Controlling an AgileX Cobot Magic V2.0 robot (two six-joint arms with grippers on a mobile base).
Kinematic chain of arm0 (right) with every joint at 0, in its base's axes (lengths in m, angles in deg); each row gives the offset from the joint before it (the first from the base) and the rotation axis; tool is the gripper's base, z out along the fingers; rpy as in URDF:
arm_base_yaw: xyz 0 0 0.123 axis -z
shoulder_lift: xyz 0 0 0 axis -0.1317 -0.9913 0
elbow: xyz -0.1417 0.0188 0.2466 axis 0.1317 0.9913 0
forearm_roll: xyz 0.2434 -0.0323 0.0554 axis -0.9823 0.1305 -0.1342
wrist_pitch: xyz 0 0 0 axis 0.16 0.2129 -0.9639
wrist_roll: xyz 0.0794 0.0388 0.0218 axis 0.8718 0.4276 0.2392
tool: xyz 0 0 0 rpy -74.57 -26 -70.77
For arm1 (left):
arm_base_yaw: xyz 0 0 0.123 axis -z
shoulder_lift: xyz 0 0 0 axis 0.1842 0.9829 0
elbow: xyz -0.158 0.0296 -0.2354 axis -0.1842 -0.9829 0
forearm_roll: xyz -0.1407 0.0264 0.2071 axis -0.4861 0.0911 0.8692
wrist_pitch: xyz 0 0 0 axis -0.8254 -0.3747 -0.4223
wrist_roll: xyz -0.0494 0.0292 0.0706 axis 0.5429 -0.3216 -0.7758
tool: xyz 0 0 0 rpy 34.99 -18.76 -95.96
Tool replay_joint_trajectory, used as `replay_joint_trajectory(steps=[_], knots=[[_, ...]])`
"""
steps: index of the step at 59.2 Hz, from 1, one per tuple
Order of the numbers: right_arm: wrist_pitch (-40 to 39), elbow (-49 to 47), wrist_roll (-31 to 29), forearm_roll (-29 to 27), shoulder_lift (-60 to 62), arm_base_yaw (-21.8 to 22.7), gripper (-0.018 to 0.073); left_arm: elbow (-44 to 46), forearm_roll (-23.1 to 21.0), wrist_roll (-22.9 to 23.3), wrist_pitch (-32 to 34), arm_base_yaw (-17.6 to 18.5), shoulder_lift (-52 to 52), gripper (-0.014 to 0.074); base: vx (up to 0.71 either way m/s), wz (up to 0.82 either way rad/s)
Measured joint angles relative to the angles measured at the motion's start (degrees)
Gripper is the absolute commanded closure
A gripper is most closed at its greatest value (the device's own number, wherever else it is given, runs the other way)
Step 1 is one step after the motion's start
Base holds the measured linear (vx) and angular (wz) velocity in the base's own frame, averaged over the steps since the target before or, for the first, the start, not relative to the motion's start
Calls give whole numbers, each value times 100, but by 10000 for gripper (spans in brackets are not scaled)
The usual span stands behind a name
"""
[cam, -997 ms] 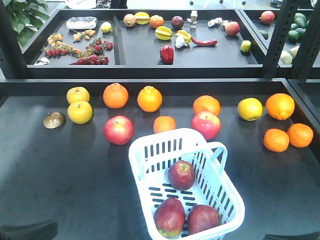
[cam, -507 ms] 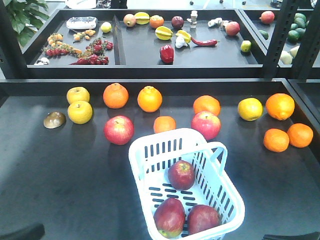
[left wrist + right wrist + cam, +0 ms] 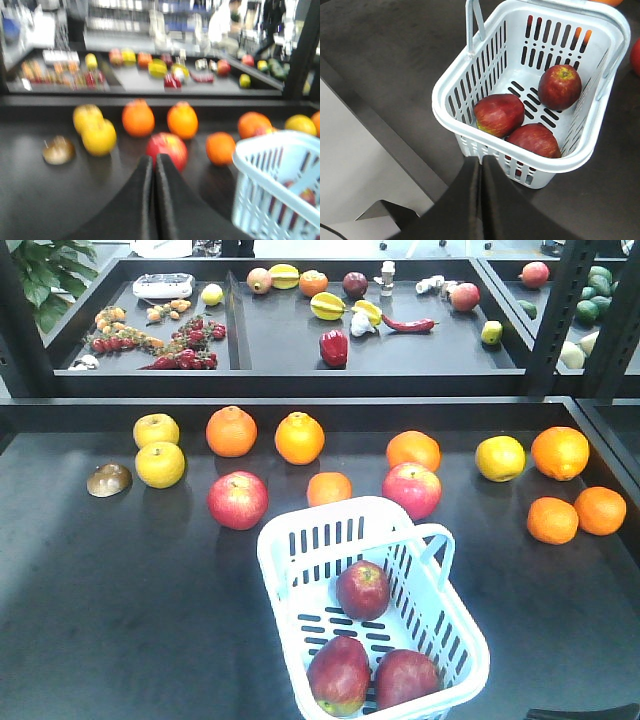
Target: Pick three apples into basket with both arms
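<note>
The shelf deck [image 3: 120, 600] carries the basket [image 3: 300, 540] near its front edge, right of centre. All three apples [image 3: 363, 589] sit inside it: one toward the back wall, two touching at the front wall. You can call the task done. The left arm's dark shape at the front-left corner a second ago has gone from the front view, so it reads as retracted. Left gripper [image 3: 154, 167] has fingers pressed together, holding nothing. Right gripper [image 3: 481, 170] likewise closed and empty, just outside the basket's near rim.
</note>
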Motion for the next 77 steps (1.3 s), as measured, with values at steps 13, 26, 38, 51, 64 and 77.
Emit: replay_joint_trajectory(steps=[13,26,38,51,64,77], knots=[[12,0,0,-12,7,0,565,-12,17,-265,-1131,-932,-1414,603,0,0],[100,0,0,-5,7,0,565,-12,131,-9,-2128,-1567,-1450,603,0,0],[115,0,0,-5,7,0,565,-12,579,1399,-2063,-1584,-1450,603,0,0],[115,0,0,-5,7,0,565,-12,1428,2644,-1996,-1584,-1450,603,0,0],[115,0,0,-5,7,0,565,-12,1547,2798,-1996,-1584,-1450,603,0,0],[125,0,0,-5,7,0,565,-12,1784,2800,-1996,-1584,-1450,603,0,0]])
